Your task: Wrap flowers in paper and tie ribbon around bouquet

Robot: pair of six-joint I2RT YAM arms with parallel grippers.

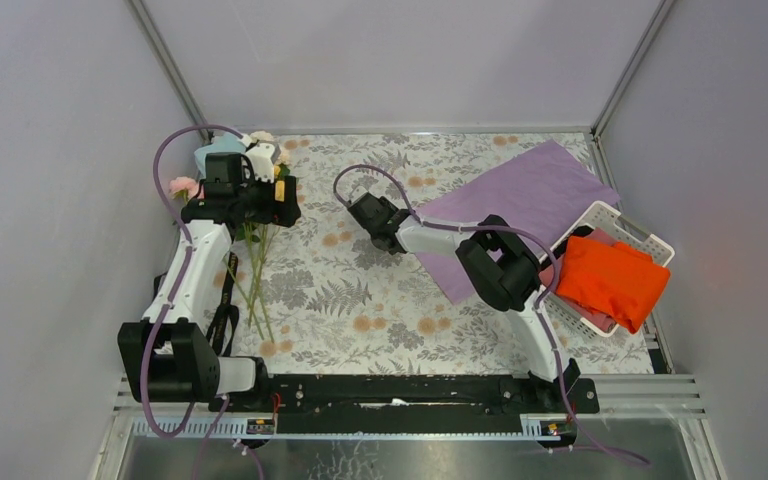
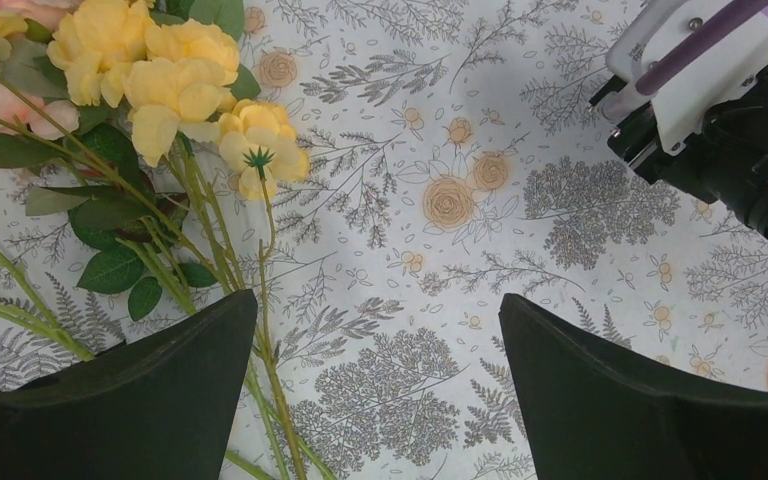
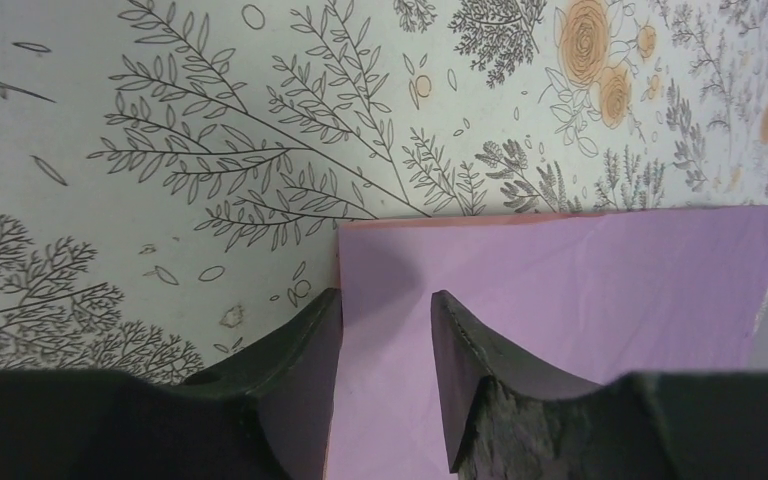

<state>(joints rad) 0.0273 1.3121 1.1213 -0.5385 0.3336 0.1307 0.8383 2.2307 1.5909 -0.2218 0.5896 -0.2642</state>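
Straddling the paper (image 3: 580,330) edge — the right gripper (image 3: 385,300), jaws apart.

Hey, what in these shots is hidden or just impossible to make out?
Top view: most blooms of the flowers, under the left gripper.
Left wrist view: the stem ends, cut by the bottom edge.
Top view: what lies in the basket beneath the orange cloth.
Right wrist view: whether the right gripper touches the paper; its fingertips block that.
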